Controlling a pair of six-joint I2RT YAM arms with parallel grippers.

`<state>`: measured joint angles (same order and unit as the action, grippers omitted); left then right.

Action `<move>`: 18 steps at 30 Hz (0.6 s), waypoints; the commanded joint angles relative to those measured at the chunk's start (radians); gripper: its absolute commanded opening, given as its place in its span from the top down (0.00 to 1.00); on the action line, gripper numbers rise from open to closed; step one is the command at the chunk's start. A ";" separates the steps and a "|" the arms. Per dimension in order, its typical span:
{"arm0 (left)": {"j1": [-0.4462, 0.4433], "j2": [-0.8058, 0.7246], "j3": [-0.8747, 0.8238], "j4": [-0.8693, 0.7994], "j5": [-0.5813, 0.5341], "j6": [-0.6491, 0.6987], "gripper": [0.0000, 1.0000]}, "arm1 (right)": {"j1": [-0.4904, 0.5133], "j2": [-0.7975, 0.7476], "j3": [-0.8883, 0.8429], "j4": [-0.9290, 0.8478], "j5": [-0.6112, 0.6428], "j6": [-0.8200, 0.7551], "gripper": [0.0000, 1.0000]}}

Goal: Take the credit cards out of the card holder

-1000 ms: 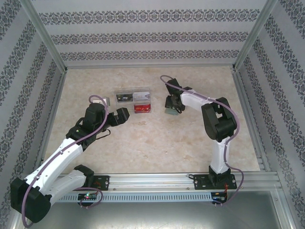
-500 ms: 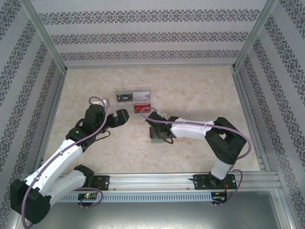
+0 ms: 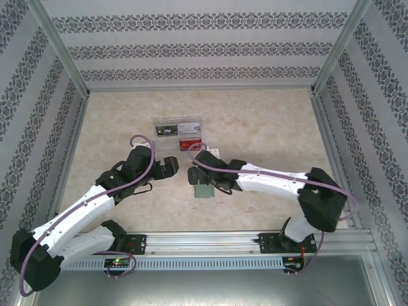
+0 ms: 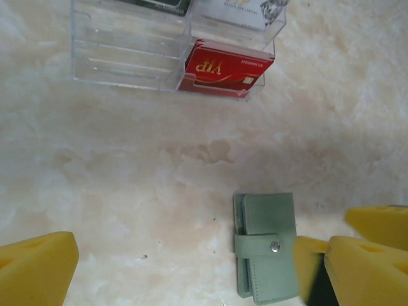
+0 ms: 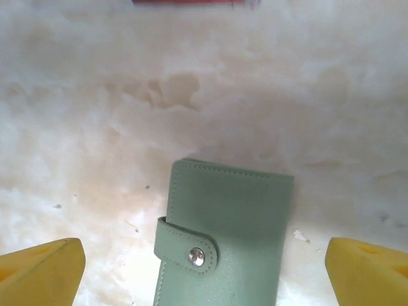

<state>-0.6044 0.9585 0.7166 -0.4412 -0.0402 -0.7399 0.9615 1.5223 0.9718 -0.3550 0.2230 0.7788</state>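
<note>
- Card holder [image 5: 226, 217]: grey-green, folded shut, tab snapped across its left edge. It lies flat on the table [image 3: 255, 121], near the middle and toward the near side, short edge facing far.
- Right gripper [image 5: 204, 273]: jaws spread wide over the card holder, holding nothing. One yellow fingertip [image 5: 41, 268] stands off each long edge, with bare table showing on both sides.
- Left gripper [image 4: 201, 271]: jaws wide and empty, hovering just left of the card holder. In its wrist view the yellow pads [image 4: 35, 268] sit at the frame edges. The extra yellow pieces at the right may belong to the other arm; the view is too crowded to tell.
- Clear plastic box [image 4: 127, 57]: beyond the card holder, well apart from it, with an open strip of table between.
- Red card [image 4: 226, 67]: leaning in the box's near-right compartment, its printed face toward the arms.
- Room: free table to the right and far of the box. The two grippers crowd the left and right sides of the card holder.
</note>
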 commanded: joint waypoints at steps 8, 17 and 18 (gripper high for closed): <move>-0.292 0.265 0.170 -0.165 -0.233 -0.159 0.13 | -0.125 -0.474 -0.334 0.113 0.030 -0.205 0.02; -0.412 0.548 0.338 -0.244 -0.259 -0.199 0.39 | -0.242 -0.704 -0.533 0.201 -0.023 -0.178 0.02; -0.416 0.572 0.350 -0.246 -0.255 -0.198 0.41 | -0.253 -0.714 -0.544 0.207 -0.037 -0.171 0.02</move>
<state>-0.9966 1.4612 1.0050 -0.6052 -0.2607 -0.9066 0.7433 0.8505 0.4797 -0.2127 0.2237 0.5980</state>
